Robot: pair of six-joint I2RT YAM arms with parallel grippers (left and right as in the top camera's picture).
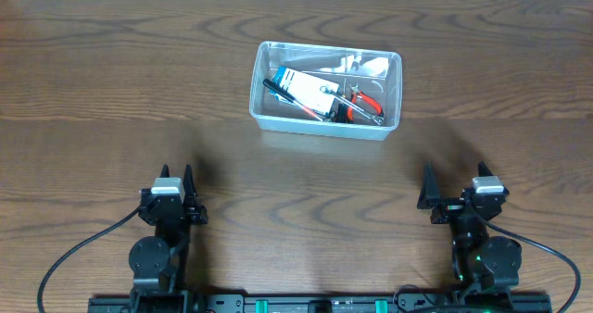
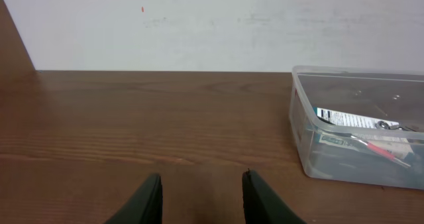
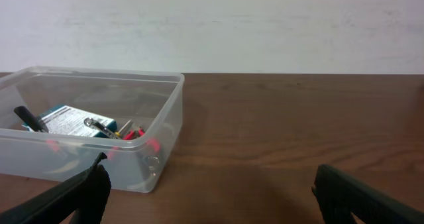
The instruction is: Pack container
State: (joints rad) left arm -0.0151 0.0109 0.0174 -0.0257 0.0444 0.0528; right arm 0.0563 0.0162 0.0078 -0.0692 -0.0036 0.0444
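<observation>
Toward the far centre of the table, the container stands upright and open-topped, holding a blue-and-white box, red-handled pliers and other small items. Both tools sit empty at the near edge, well apart from it: left gripper with jaws at a moderate gap, right gripper spread wide. Likely hazard: a finger arriving low could catch the thin rim or near wall and slide or tip the light tub, spilling its contents, since nothing braces it

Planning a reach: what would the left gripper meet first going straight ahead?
Looks free: only table lies ahead of the left gripper, up to the wall. The container sits right of that line.
</observation>
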